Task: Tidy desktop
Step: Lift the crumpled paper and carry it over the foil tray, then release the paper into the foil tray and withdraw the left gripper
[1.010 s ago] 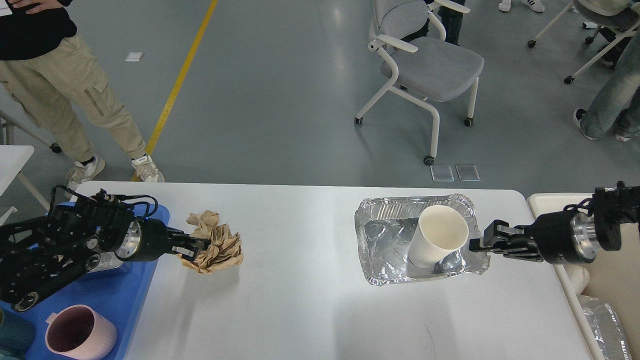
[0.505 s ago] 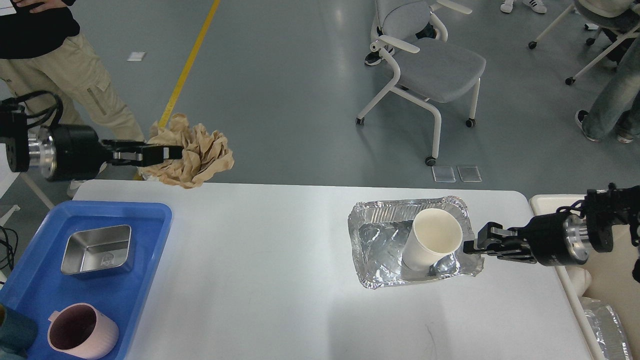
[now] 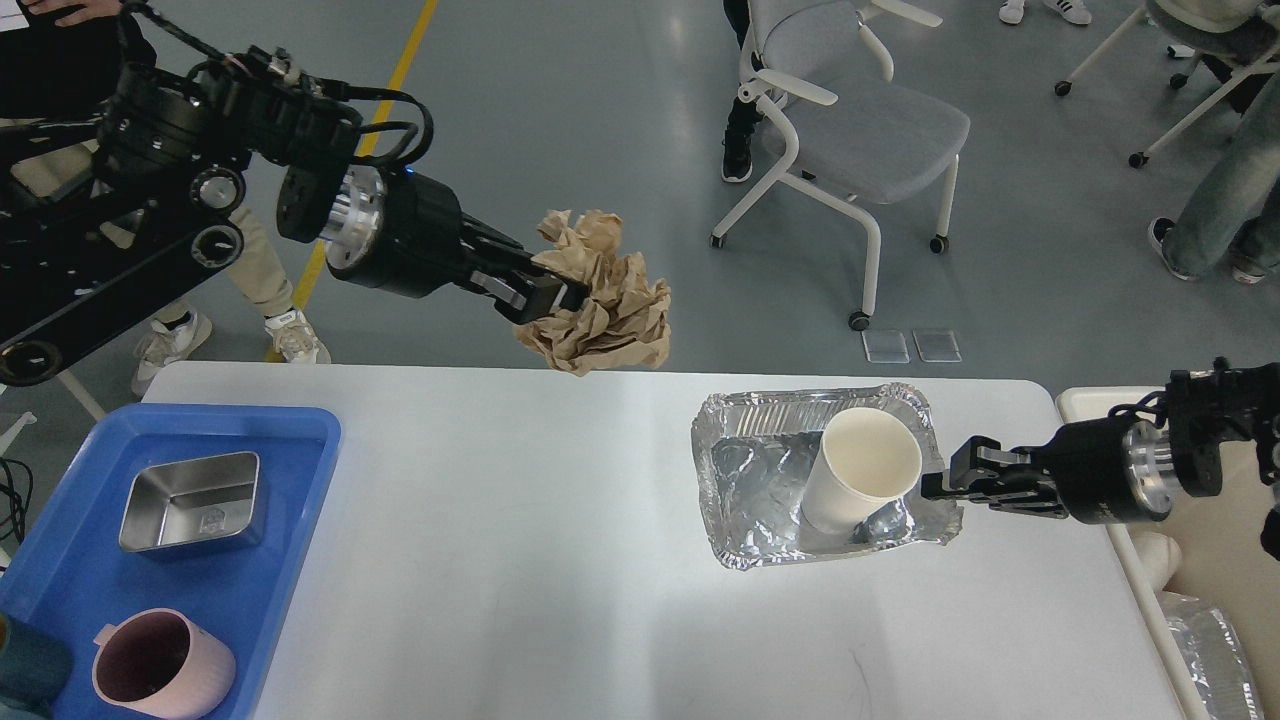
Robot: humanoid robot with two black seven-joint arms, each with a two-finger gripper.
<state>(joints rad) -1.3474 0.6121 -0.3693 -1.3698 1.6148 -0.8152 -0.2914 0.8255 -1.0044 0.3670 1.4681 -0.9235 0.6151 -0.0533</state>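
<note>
Wide white desktop across the lower frame, grey floor beyond its far edge. Blue tray at the desktop's left end, holding a steel dish toward the back and a pink mug in front, apart from each other. Cream bin just off the right end, crumpled foil inside at its near corner. Grey chair on the floor well behind the desktop.

Foil pan right of centre, held in the air above the desktop, rim dented, near right corner bent out. White paper cup inside the pan's right half, tilted, mouth up and toward the camera.

Left arm raised in from the upper left, its gripper clamped on a wad of brown paper, held in the air over the desktop's far edge, clear of the surface. Right arm in from the right edge; its gripper at the pan's right rim, fingers pinched on the foil edge there, just beside the cup; touching the cup or not, cannot tell.
</note>
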